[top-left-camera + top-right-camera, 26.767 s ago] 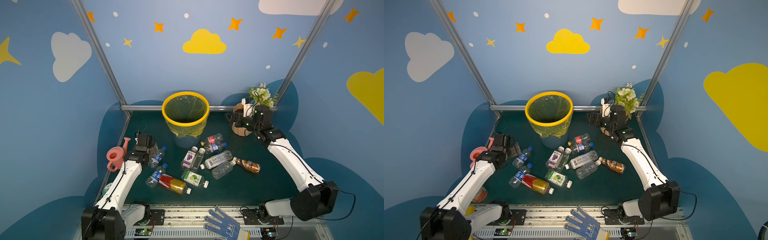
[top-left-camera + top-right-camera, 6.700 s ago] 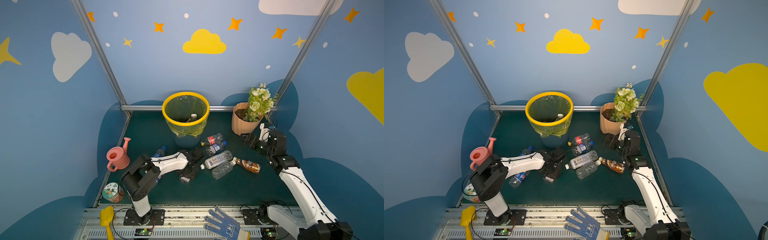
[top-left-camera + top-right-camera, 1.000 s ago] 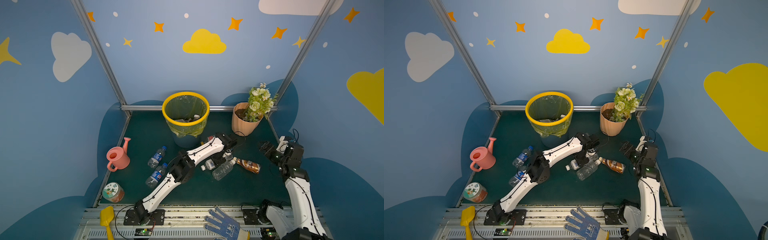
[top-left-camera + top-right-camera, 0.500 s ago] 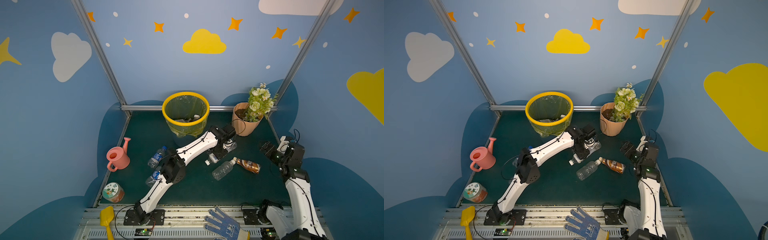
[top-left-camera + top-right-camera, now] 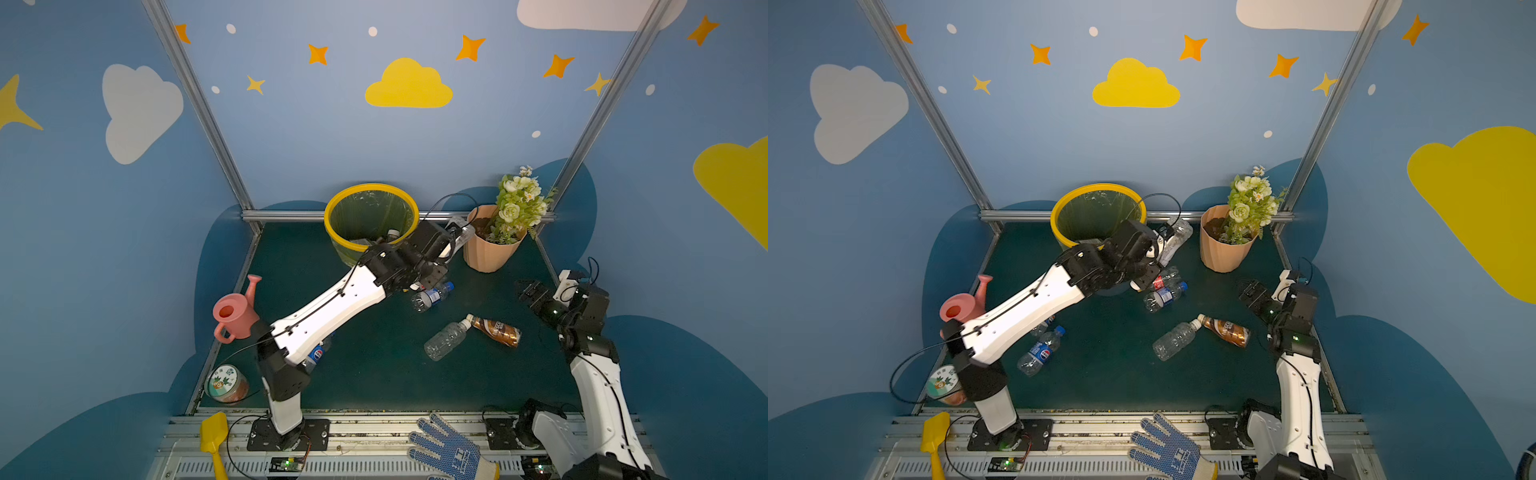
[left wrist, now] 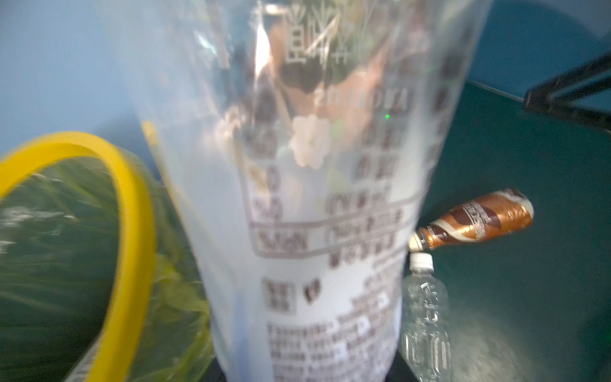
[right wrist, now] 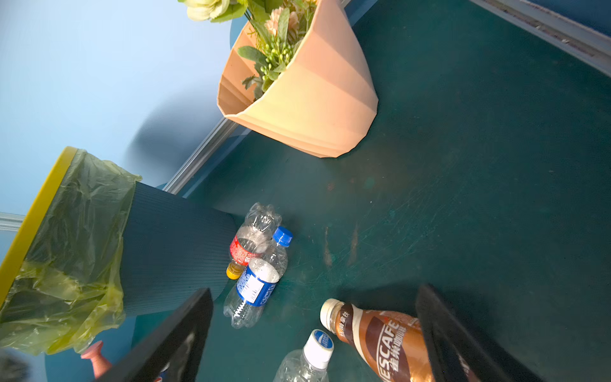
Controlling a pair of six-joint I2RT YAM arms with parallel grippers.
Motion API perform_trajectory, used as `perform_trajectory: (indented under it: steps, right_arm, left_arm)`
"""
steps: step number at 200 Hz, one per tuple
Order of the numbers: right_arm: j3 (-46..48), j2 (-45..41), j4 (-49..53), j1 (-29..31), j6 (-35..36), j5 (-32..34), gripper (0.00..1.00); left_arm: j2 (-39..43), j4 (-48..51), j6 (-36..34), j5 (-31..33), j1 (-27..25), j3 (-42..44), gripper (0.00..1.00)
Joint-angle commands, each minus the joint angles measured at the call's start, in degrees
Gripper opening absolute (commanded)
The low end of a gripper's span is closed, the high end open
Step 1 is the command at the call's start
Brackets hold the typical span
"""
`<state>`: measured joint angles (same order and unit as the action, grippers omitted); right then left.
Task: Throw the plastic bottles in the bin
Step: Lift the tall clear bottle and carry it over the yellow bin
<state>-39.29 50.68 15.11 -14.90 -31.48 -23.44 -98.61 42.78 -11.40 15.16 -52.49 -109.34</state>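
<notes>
My left gripper (image 5: 451, 245) (image 5: 1160, 245) is shut on a clear plastic bottle (image 5: 459, 235) (image 6: 314, 198) with a white label. It holds the bottle in the air just right of the bin's yellow rim (image 5: 332, 224) (image 6: 132, 231). In the left wrist view the bottle hides the fingers. On the green mat lie a blue-capped bottle (image 5: 430, 296) (image 7: 258, 284), a red-labelled one (image 7: 246, 244), a clear one (image 5: 446, 340) and a brown coffee bottle (image 5: 496, 330) (image 7: 390, 344). A Pepsi bottle (image 5: 1040, 351) lies under the left arm. My right gripper (image 5: 528, 291) (image 7: 314, 294) hangs open above the brown bottle, at the right side.
A peach flower pot (image 5: 490, 253) stands right of the bin, close to the held bottle. A pink watering can (image 5: 235, 311) and a lidded jar (image 5: 226, 382) sit at the left edge. A yellow shovel (image 5: 214, 436) and a blue glove (image 5: 449, 451) lie on the front rail.
My left arm has lifted the white-labelled bottle off the mat and carried it back and up to the bin's rim. The right arm has not moved.
</notes>
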Motion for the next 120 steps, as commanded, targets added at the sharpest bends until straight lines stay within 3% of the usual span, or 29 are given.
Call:
perform_trajectory:
  steps: [1,18,45,86,120]
  right_arm:
    - [-0.4,1.2,-2.0,0.3,-1.0,-1.9,0.94]
    - [-0.4,2.0,-3.4,0.8,-1.9,-2.4,0.94]
    - [-1.2,3.4,-4.1,2.1,-2.4,-2.1,0.94]
    - [-2.2,3.8,-3.7,4.4,-2.2,-0.5,0.94]
    - [-2.5,3.5,-2.9,5.3,-2.0,0.6,0.94]
  left_arm:
    - [11.7,-22.4,-5.1,6.8,-1.2,10.7,0.43]
    - [19.9,-37.5,-9.3,7.1,-1.7,20.6,0.44]
    - [26.7,-47.7,-16.6,8.8,-3.2,25.5,0.43]
    - [30.4,-57.8,-28.9,9.2,-7.2,25.7,0.44]
    - [29.6,-62.6,-31.8,8.1,-7.1,25.0,0.44]
